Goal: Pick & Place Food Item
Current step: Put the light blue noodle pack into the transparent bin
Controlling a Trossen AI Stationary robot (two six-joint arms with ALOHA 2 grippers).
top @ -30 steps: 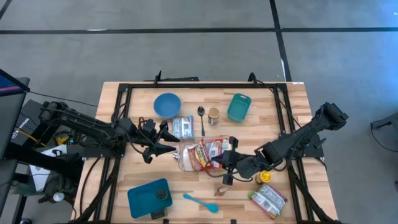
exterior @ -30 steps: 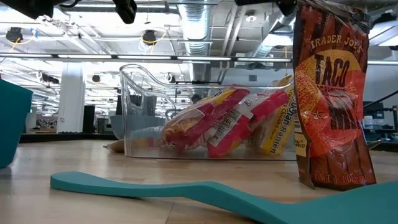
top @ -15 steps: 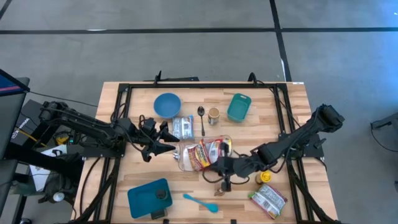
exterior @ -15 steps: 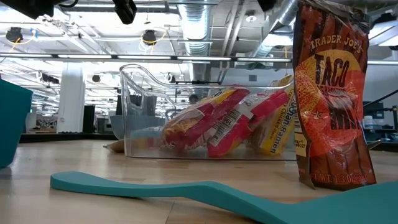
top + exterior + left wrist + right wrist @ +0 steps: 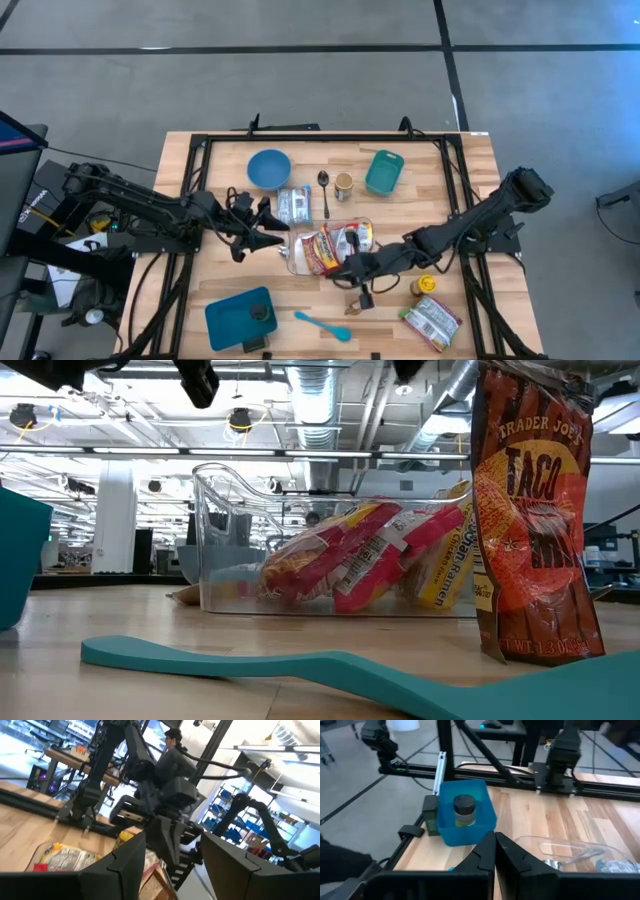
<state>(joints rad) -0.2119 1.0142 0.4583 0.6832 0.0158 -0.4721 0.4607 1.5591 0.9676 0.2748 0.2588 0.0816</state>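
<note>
Red and yellow ramen packets lie in a clear bin at the table's middle. An orange taco bag stands upright on its bottom edge near the front. My left gripper hovers open just left of the bin with nothing between its fingers. My right gripper is shut and empty above the bin's near right side. In the right wrist view its fingertips point toward the blue tray.
A blue bowl, a spoon, a can and a teal container stand along the far side. The blue tray holds a jar. A teal spatula, a yellow jar and a food packet lie near the front.
My right gripper has swung a little toward the table's left along the bin's near side, turning at the wrist and staying shut. My left gripper has rolled slightly in place.
</note>
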